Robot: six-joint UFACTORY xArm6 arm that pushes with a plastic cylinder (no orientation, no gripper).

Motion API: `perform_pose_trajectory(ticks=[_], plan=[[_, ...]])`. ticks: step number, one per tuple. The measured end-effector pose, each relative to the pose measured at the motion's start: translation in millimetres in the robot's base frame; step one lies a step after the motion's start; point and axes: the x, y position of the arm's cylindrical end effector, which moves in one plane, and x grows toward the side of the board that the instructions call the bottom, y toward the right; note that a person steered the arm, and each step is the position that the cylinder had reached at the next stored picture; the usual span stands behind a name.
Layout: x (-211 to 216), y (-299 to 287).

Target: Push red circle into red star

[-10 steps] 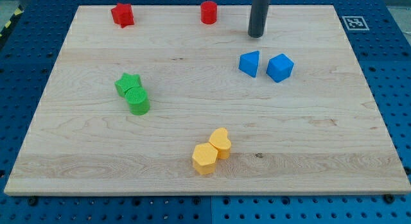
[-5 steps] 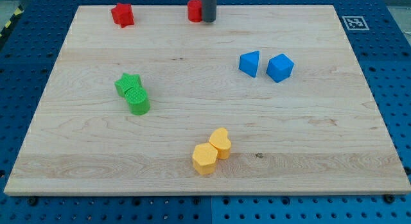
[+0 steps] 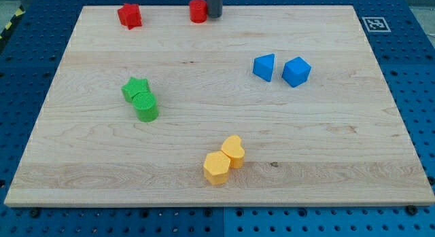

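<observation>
The red circle [image 3: 198,11] stands near the board's top edge, left of centre. My tip [image 3: 214,15] touches its right side. The red star [image 3: 129,15] lies further to the view's left along the same top edge, about a hundred pixels from the circle. Only the lower end of the dark rod shows; the rest is cut off by the view's top.
The wooden board [image 3: 217,183] also holds a green star [image 3: 134,88] touching a green circle [image 3: 146,106], two blue blocks [image 3: 264,66] [image 3: 296,71] at the right, and two touching yellow blocks [image 3: 216,168] [image 3: 233,151] near the bottom. The red blocks sit close to the top edge.
My tip moved left from the upper right, reached the red circle's right side and pushed it left toward the red star. The other blocks have not moved.
</observation>
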Motion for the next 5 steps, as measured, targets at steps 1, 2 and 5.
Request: perform_pose_trajectory(ticks=[1,2,5], plan=[[-0.1,-26.6],[-0.1,-52.8],[-22.6,-66.4]])
